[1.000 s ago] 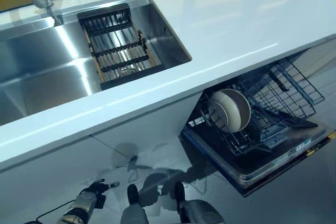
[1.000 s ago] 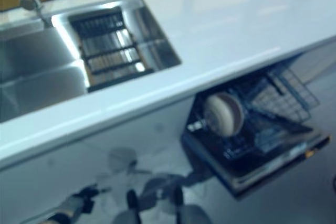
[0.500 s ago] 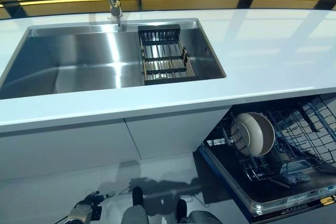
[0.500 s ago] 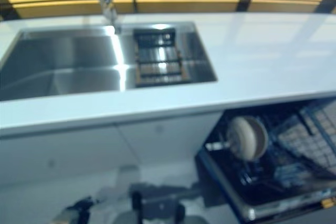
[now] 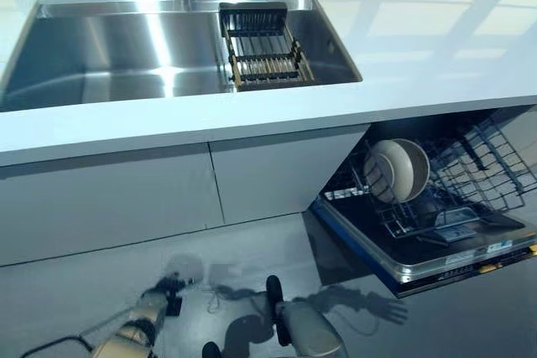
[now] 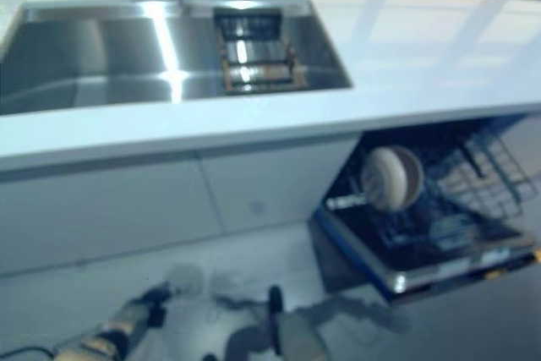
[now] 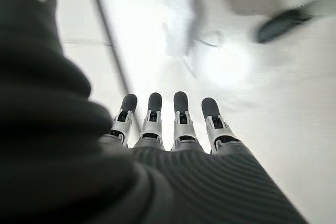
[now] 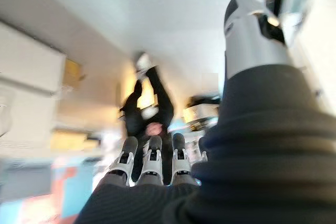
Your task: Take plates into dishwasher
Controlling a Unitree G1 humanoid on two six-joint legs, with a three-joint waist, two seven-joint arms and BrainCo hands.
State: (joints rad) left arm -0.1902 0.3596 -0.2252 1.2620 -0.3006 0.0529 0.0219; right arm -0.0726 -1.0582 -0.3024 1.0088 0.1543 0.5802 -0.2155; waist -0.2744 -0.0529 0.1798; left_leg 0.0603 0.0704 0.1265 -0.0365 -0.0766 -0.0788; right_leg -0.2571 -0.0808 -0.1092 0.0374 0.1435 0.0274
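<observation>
- Two plates stand upright in the open dishwasher's rack (image 5: 470, 182).
- No other plates visible; sink (image 5: 101, 48) holds a drying rack.
- Left hand (image 7: 168, 124) and right hand (image 8: 152, 163): fingers straight, holding nothing.

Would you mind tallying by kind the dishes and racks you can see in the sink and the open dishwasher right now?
Plates, standing on edge in the dishwasher rack: 2
Drying rack in the sink: 1
Wire dishwasher rack: 1
Total: 4
</observation>
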